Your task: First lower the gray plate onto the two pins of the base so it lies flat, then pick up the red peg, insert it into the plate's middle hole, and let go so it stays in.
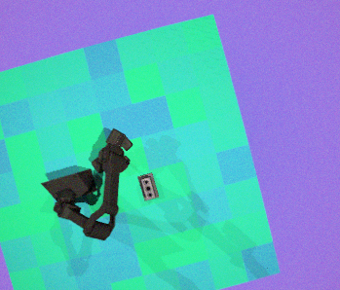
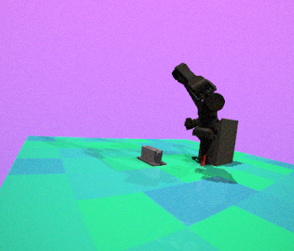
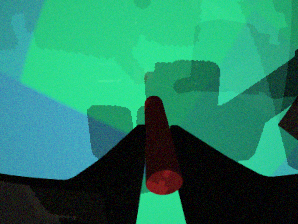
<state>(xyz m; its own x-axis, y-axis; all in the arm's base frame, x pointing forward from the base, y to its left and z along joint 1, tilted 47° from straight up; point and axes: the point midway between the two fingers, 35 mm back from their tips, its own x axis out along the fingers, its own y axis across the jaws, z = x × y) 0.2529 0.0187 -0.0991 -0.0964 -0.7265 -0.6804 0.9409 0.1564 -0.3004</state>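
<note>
The gray plate [image 1: 147, 185] [image 2: 152, 155] lies flat on top of the base [image 1: 140, 181] [image 2: 148, 162], with three dark holes in a row in its top face. The pins cannot be made out. My gripper [image 2: 203, 156] [image 3: 157, 132] is shut on the red peg [image 2: 203, 161] [image 3: 162, 150], which stands roughly upright between the fingers. The peg's lower end appears a little above the table. The gripper is off to the side of the plate and base, on the arm's side. In the top view, the arm hides the peg and the fingertips.
The arm's dark block-shaped mount [image 1: 71, 186] [image 2: 227, 143] stands close beside the gripper. The arm's upper links [image 1: 110, 190] [image 2: 196, 84] rise above it. The table [image 1: 196, 29] [image 2: 114, 227] has green and blue patches, with arm shadows across it.
</note>
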